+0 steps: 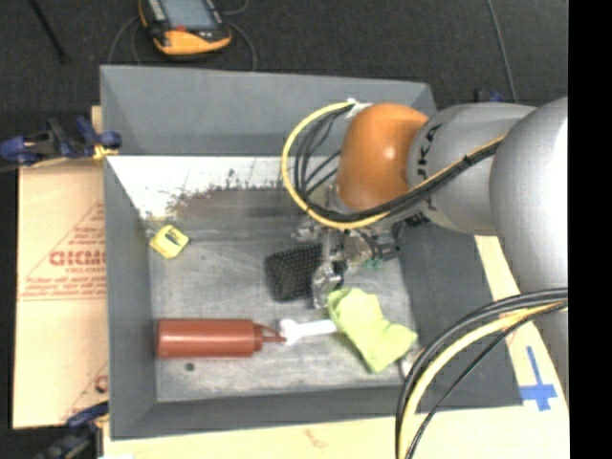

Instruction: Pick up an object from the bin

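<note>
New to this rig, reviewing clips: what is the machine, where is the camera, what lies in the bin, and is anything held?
The camera looks down from above into a grey metal bin. The silver arm with an orange cover, reaching in from the right, is a robot. Its gripper hangs near the bin's middle, between a black meshed thing and a yellow-green soft thing. A red bottle lies lower left, a small yellow thing upper left. Whether anything is held, I cannot tell.

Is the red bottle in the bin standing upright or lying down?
Lying down. The bottle stretches lengthwise along the bin floor, its narrow end pointing at the green cloth.
</note>
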You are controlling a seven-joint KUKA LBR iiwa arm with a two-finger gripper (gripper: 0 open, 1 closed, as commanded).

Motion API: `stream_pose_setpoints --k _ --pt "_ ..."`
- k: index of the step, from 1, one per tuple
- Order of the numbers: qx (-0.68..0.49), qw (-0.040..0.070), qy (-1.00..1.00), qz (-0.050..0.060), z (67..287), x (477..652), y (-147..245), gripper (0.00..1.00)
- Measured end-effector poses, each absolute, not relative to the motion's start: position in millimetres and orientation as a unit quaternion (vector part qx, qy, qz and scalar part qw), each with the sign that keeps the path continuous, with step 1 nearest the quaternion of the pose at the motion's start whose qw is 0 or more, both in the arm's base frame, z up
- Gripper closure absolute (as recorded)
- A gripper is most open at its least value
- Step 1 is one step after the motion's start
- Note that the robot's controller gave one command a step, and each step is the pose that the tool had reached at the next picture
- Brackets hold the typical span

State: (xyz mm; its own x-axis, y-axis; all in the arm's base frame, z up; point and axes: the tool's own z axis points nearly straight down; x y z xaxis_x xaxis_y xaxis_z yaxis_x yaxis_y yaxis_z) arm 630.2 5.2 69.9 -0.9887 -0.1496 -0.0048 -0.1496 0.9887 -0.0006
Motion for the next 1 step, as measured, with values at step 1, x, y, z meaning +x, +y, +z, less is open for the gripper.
stream_pose_setpoints --k 1 --pt "0.012 0.001 1.000 0.001 120.2 619.1 2.5 0.00"
